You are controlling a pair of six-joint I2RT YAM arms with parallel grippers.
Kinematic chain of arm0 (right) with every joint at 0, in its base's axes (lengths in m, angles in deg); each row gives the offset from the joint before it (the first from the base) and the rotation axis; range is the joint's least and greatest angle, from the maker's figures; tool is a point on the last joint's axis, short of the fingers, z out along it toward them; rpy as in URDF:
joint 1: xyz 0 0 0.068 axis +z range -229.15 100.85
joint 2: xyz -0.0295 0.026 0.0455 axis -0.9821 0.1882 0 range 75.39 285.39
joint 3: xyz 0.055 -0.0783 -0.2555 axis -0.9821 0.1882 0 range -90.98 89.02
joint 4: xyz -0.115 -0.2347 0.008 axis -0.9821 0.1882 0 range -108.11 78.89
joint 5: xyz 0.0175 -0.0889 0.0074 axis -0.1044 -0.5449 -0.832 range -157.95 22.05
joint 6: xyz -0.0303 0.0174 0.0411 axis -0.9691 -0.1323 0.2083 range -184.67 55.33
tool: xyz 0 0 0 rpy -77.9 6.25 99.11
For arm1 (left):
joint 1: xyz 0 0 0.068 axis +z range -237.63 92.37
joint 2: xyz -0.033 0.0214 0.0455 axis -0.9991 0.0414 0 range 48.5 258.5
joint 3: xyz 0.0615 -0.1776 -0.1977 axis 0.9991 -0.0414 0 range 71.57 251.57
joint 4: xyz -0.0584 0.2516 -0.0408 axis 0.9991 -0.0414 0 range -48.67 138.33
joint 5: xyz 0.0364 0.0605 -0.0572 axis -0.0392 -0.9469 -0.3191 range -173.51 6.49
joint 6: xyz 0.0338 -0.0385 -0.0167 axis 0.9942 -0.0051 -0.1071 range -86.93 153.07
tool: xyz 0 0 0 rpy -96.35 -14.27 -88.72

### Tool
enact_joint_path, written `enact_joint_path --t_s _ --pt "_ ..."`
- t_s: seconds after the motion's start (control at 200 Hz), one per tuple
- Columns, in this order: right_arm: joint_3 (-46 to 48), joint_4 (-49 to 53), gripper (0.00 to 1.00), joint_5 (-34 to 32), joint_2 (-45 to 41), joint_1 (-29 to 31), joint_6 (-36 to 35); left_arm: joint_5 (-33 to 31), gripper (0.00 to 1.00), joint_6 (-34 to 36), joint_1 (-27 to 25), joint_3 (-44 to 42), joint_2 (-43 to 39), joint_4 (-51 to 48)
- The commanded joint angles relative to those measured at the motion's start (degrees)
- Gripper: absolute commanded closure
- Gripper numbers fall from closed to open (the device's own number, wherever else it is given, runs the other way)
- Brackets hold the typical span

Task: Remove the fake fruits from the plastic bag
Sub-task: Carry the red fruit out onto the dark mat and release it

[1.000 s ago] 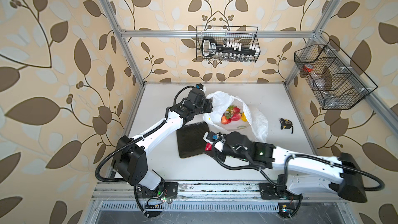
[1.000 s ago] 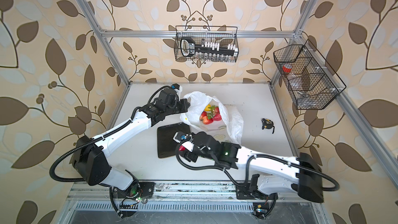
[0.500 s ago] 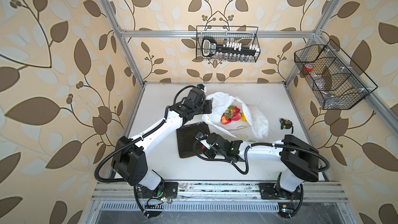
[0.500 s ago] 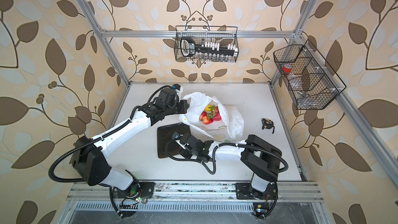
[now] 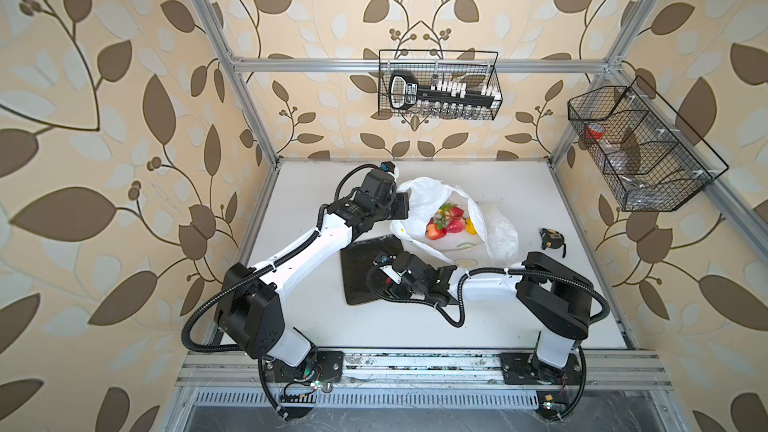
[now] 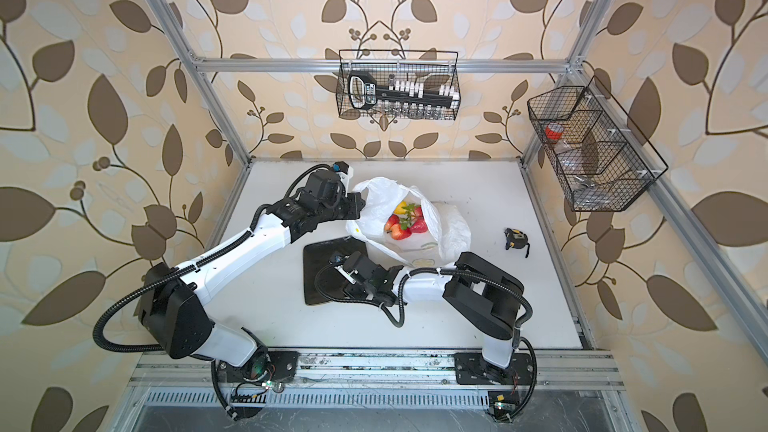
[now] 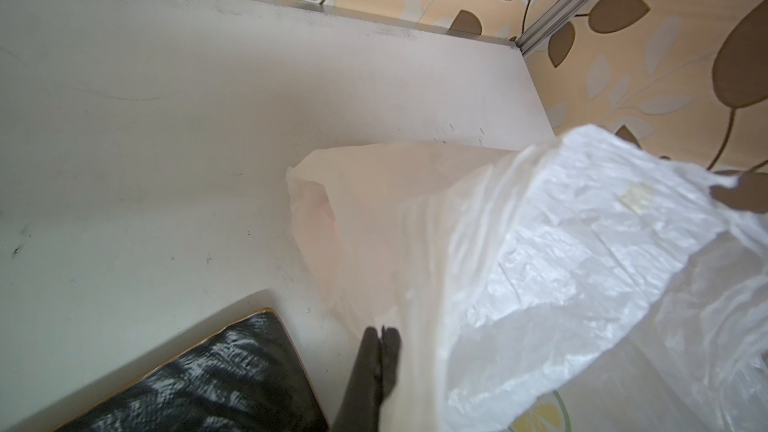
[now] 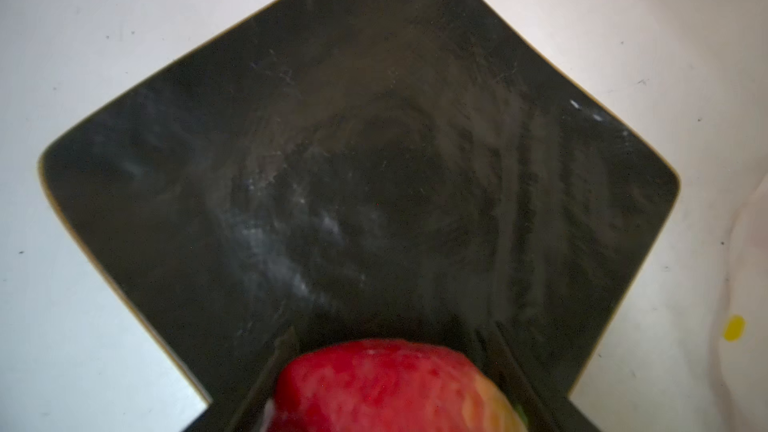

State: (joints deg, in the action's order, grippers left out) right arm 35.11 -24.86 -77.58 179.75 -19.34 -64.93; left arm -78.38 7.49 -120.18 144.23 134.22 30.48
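Item: plastic bag (image 5: 451,243), white and crinkly, lying near the middle of the surface (image 5: 519,326) with its mouth held open and raised. Contents: fake fruits (image 5: 446,222) clustered inside, namely at least three red pieces, a small yellow round one (image 5: 471,226), a yellow-orange piece (image 6: 401,207) and a green sprig (image 5: 444,214); any further pieces underneath are hidden. Left tool (image 7: 380,338): fingers pressed together, apparently pinching the bag's rim film on the side facing the left arm and keeping the opening accessible. Right tool (image 8: 397,342): jaws set moderately wide around one red fruit (image 8: 390,388), clamped between the fingers and out of the bag. Position of that piece: over the black plate (image 8: 361,184), near the plate's corner closest to the wrist; whether it touches the plate cannot be told. Plate: just beside the bag, otherwise bare in the right wrist view and in both top views. Elsewhere: a tape measure (image 5: 552,238) well apart from the bag, unrelated to the job. Progress, judged: early. One fruit extracted and not yet released; no loose fruit shows anywhere on the surface; the greater part of the set remains in the bag. Outstanding: release of the held piece, then repeated trips for every remaining fruit, sprig included.
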Motion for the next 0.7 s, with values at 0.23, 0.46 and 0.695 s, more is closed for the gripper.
enact_joint_path --t_s 0.23,0.46,0.695 --pt "-1.4 2.1 0.11 2.2 -5.6 0.0 -0.7 0.6 1.0 1.5 0.2 0.5 -2.3 1.7" --pt "-1.4 5.6 0.08 2.9 -14.6 0.3 -1.5 0.7 1.0 1.8 0.2 0.9 -2.1 1.7" --pt "4.3 11.4 0.12 -0.8 -35.6 0.4 2.2 1.3 1.0 1.5 0.2 1.1 -2.1 2.0"
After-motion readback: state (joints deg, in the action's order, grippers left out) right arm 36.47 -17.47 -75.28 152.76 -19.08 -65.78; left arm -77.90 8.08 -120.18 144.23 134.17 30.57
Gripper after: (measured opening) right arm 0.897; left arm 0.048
